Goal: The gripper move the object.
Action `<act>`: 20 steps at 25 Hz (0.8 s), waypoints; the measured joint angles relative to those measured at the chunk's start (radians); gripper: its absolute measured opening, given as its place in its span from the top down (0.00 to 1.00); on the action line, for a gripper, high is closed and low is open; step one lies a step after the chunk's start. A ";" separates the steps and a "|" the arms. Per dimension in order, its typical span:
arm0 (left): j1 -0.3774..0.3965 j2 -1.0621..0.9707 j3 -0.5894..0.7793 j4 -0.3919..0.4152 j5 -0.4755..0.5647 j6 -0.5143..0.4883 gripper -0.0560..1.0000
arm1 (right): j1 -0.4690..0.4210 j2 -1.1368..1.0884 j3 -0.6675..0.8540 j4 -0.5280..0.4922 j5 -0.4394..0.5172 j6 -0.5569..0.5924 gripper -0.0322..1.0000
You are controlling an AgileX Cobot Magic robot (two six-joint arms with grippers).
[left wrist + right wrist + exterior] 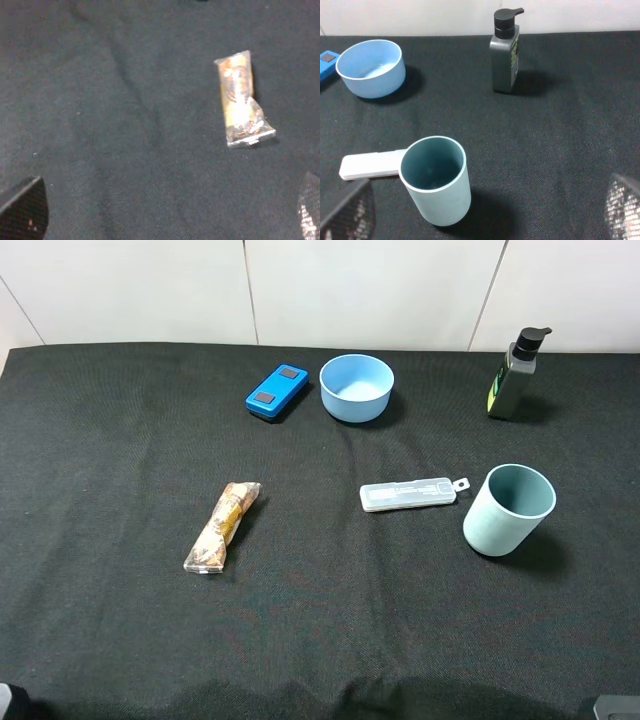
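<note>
The pale teal-blue cup (508, 510) stands upright and empty on the black cloth at the right, next to a clear flat case (408, 495). In the right wrist view the cup (436, 180) stands just ahead of my right gripper (485, 215), whose fingers (347, 212) are spread wide at the frame's lower corners, open and empty. My left gripper (165, 220) is also open and empty, over bare cloth near a snack packet (241, 100). In the exterior high view only slivers of the arms show at the bottom corners.
A light-blue bowl (356, 387) and a blue rectangular device (277, 392) sit at the back middle. A dark pump bottle (515, 375) stands at the back right. The snack packet (222, 526) lies left of centre. A white wall runs behind the table.
</note>
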 joint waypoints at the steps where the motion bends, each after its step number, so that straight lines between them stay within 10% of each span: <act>1: 0.015 -0.006 0.001 -0.001 0.002 0.003 0.01 | 0.000 0.000 0.000 0.000 0.000 0.000 0.30; 20: 0.083 -0.071 0.001 -0.015 0.009 0.016 0.01 | 0.000 0.000 0.000 0.000 0.000 0.000 0.30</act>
